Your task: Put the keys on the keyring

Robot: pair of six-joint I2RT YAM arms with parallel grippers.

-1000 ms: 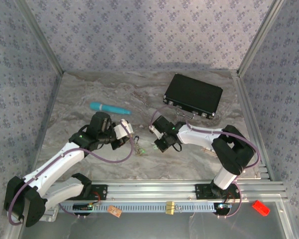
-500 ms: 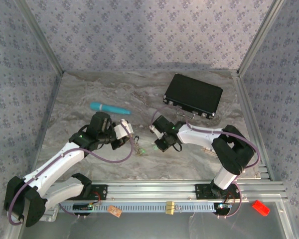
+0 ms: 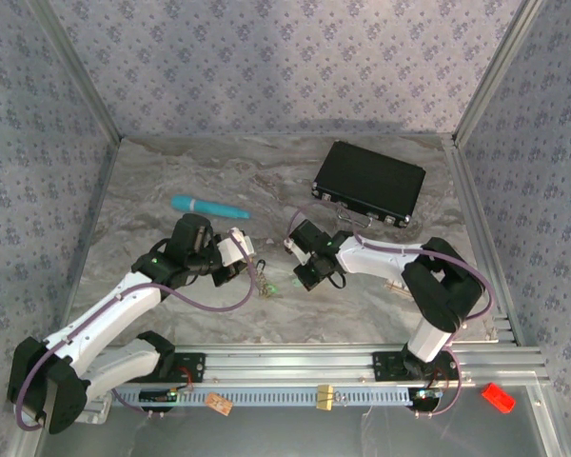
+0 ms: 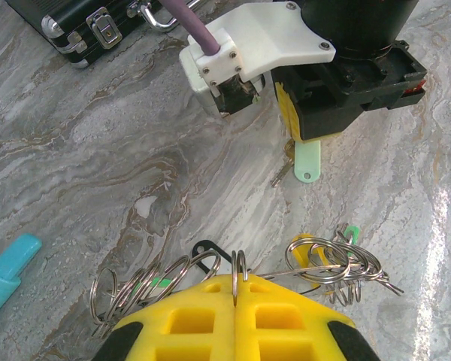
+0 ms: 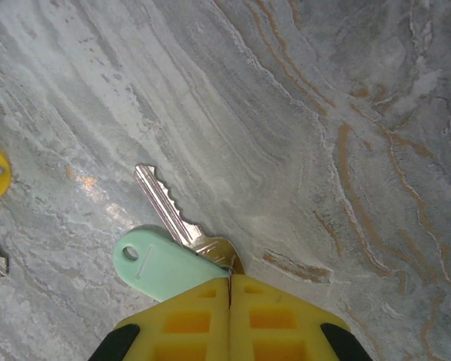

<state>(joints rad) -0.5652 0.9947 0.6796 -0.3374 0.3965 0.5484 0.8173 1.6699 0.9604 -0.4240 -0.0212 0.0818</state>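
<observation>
Left gripper (image 4: 235, 289): my fingers are pressed together, clamped on one wire loop of the keyring (image 4: 327, 265). The ring's silvery coils fan out on both sides of my fingertips, well above the marble table (image 5: 323, 113). A green key head (image 4: 351, 232) and a yellow key head (image 4: 307, 247) sit among the coils.

Right gripper (image 5: 229, 289): fingers together, pinching the pale green key (image 5: 161, 263) at the edge of its head. Its toothed blade points away from me and lies low over the marble.

The key is near the keyring, not touching it. The black case (image 3: 369, 181) and teal stick (image 3: 207, 206) lie farther back.
</observation>
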